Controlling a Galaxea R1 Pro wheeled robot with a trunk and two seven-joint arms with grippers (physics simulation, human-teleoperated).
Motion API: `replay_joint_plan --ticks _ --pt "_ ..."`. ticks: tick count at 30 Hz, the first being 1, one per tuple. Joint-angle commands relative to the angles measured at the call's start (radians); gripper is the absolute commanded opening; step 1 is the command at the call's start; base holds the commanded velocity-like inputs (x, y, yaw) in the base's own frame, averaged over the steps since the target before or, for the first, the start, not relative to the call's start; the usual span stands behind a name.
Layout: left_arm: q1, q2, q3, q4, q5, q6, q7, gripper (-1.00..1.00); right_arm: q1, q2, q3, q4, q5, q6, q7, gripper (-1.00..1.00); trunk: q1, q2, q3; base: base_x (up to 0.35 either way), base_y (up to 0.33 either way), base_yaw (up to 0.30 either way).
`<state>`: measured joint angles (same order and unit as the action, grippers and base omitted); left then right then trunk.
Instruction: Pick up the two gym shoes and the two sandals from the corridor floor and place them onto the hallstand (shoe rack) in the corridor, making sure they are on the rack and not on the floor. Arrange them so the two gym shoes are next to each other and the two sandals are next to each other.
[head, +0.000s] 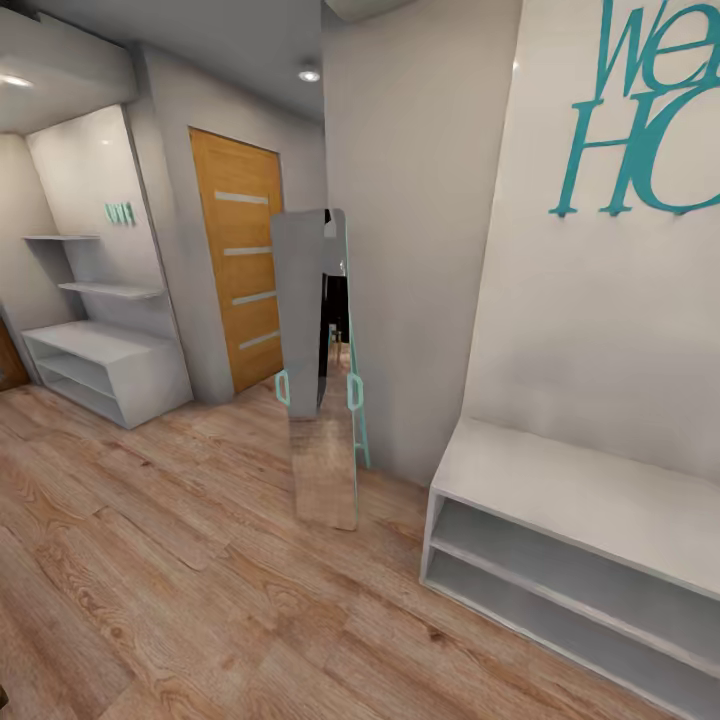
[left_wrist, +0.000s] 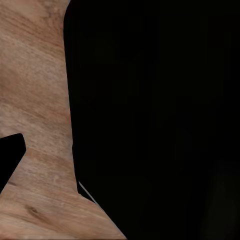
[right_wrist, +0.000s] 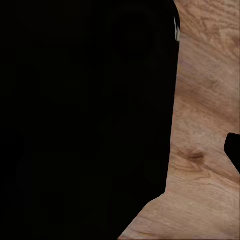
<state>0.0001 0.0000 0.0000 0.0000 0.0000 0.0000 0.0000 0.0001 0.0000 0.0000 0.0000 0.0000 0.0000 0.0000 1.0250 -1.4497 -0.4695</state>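
1. Corridor floor (head: 170, 580): light brown wood planks with clear grain, runs from near edge back to the far wall. Also seen in the left wrist view (left_wrist: 35, 100) and the right wrist view (right_wrist: 205, 125), beside big black shapes too dark to identify.
2. White bench unit (head: 560, 480) at near right: two open tiers, tall back panel with large teal script lettering (head: 640, 110).
3. Hallstand (head: 100, 350) at far left against the wall: pale grey-white, low bench with two open shoe tiers, two stepped upper shelves, small mint letters (head: 120, 213) above. Tiers look bare from here.
4. Wooden door (head: 240, 260), orange-brown with pale horizontal strips, far centre, right of the hallstand.
5. Standing mirror (head: 320, 370), teal frame, leans upright between door and white bench unit.
6. Grippers: jaw state cannot be told.
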Motion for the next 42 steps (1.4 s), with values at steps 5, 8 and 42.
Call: replay_joint_plan --ticks 5,8,42 --pt "-0.005 -0.005 0.003 -0.018 0.001 -0.018 0.001 1.0 -0.029 0.021 0.0 -0.029 0.0 -0.017 0.002 1.0 0.0 0.0 0.0 0.002 0.0 0.0" --pt "0.008 -0.005 0.0 -0.017 -0.001 -0.006 0.001 1.0 -0.039 0.035 0.0 -0.046 0.0 0.0 0.003 1.0 0.0 0.0 0.0 0.0 0.0 0.0" --pt "-0.015 0.036 0.031 -0.158 0.023 0.004 0.001 1.0 -0.071 0.004 -0.029 -0.139 -0.043 -0.037 -0.003 1.0 0.0 0.0 0.006 0.0 0.0 -0.121"
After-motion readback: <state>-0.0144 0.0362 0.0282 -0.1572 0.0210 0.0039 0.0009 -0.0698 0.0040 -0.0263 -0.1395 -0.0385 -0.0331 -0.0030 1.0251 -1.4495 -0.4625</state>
